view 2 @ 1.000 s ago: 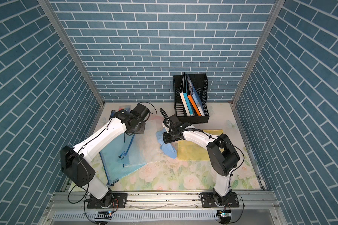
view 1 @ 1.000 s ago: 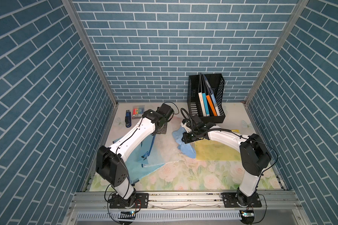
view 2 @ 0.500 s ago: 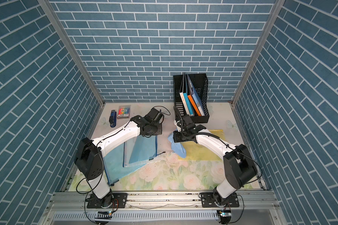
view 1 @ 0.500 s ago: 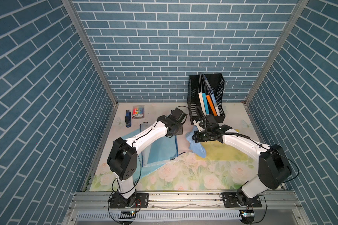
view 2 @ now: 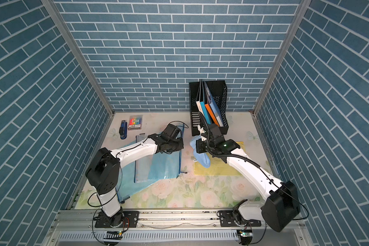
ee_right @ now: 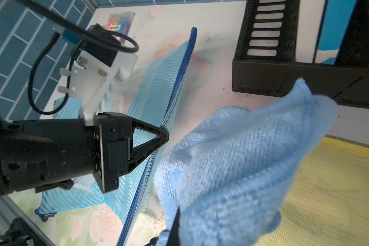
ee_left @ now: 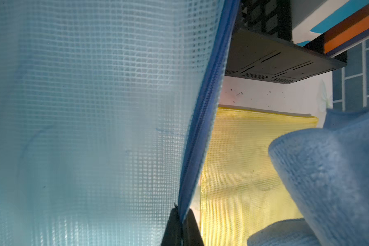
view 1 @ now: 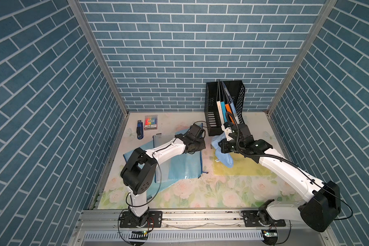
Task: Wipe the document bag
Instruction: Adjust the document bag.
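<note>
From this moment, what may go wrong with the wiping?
1. The left gripper pinches only the zipper edge of the blue document bag; the thin mesh may slip out or buckle when wiped.
2. The cloth in the right gripper hangs loose near the black file holder and could snag there.

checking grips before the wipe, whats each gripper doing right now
Left gripper: closed, holding the blue document bag by its zipper edge.
Right gripper: closed, holding the blue cloth.

Floral table (view 1: 200, 191): yellow document bag (view 1: 243, 168), black rack (view 1: 211, 119)
</note>
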Available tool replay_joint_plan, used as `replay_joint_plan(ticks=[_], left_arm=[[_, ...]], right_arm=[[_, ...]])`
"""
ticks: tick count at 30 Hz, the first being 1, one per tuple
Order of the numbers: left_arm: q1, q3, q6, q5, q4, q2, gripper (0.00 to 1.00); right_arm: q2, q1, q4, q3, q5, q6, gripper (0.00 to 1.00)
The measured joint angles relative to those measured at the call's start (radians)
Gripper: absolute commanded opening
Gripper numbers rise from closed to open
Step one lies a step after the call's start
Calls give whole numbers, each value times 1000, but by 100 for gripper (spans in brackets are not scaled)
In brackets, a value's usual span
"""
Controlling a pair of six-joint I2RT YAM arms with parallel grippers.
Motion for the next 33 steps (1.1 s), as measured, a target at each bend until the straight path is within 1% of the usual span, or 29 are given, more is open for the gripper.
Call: replay_joint_plan(ticks=[6, 8, 11, 12, 16, 18, 21, 24, 27, 30, 33], left_arm=[[-18, -30, -74, 48, 133, 65, 0], [-19, -63, -103, 61, 184, 72, 3], [-18, -105, -143, 76, 252, 92, 11], [-18, -113, -154, 82, 270, 102, 16], [-19, -127, -186, 103, 325, 135, 28], [-19, -136, -199, 107, 353, 141, 37], [-18, -163, -221, 106, 400, 141, 44], [-16, -195, -230, 106, 434, 135, 58], [-16, -209, -218, 105, 452, 110, 73], [-9, -216, -192, 101, 456, 53, 79], [11, -244, -161, 98, 457, -51, 78]], right_arm=[[-14, -4, -40, 0, 50, -19, 7], [-15, -4, -45, 0, 57, -19, 7], [-15, -4, -56, 0, 63, -25, 7], [-15, -4, -60, 0, 66, -29, 7], [-15, -4, -72, -1, 69, -42, 7], [-15, -4, -75, -2, 70, -45, 7], [-15, -4, -77, -3, 74, -46, 7], [-15, -4, -78, -4, 78, -50, 7], [-15, -4, -80, -4, 82, -63, 7], [-15, -4, -85, -4, 86, -71, 7], [-13, -4, -103, 5, 85, -79, 7]])
